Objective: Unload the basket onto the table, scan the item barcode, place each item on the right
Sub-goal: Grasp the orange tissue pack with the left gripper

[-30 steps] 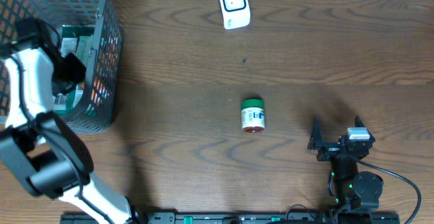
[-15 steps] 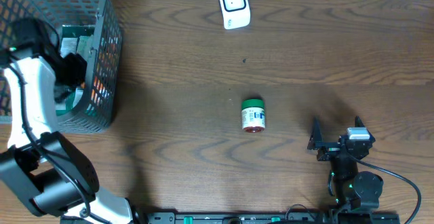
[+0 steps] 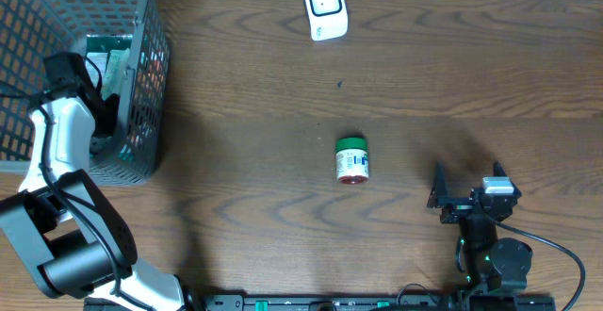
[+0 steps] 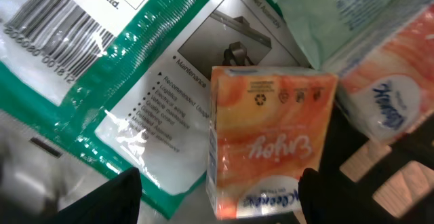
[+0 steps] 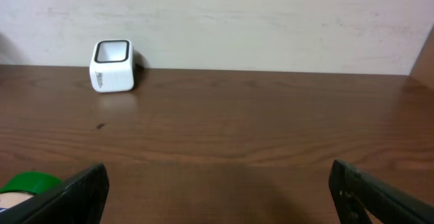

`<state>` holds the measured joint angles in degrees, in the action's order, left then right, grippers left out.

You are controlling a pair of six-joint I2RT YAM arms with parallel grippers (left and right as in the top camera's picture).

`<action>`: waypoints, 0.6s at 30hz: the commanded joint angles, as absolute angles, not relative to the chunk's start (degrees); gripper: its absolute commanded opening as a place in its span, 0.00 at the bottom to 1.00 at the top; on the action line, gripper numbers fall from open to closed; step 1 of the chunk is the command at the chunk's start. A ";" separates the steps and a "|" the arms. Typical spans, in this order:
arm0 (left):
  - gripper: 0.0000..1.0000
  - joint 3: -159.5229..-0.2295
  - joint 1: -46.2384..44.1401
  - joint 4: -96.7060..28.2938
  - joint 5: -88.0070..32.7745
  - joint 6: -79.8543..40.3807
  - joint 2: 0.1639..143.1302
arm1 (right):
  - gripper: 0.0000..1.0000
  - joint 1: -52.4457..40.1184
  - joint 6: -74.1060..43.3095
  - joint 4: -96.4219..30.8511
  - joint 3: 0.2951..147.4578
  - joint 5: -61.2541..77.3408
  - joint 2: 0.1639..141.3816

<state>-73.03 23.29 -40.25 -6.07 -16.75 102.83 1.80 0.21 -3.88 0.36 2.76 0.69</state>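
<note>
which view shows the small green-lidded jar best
The overhead view: the small green-lidded jar lies whole on the brown wooden table, label visible. The right wrist view catches only its green lid and a bit of its white label at the lower left edge. The left wrist view shows none of it.

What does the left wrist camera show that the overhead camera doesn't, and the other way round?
Only the left wrist view shows the basket's contents close up: an orange tissue pack lying in front of the open left gripper, and a barcode on the green-and-white package. Only the overhead view shows the whole table: the white scanner, the green-lidded jar, the open right gripper, and the plastic basket from outside. Both show the green-and-white package lying in the basket.
</note>
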 commanded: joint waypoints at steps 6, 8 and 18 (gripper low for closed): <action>0.75 -68.82 23.38 -35.83 -6.02 -17.87 103.72 | 0.99 1.04 -0.16 -4.10 0.30 2.42 0.38; 0.75 -68.20 23.38 -35.18 -6.02 -17.85 103.72 | 0.99 1.04 -0.16 -4.10 0.32 2.42 0.38; 0.75 -67.92 23.38 -33.69 -6.00 -17.85 103.72 | 0.99 1.04 -0.16 -4.10 0.32 2.44 0.38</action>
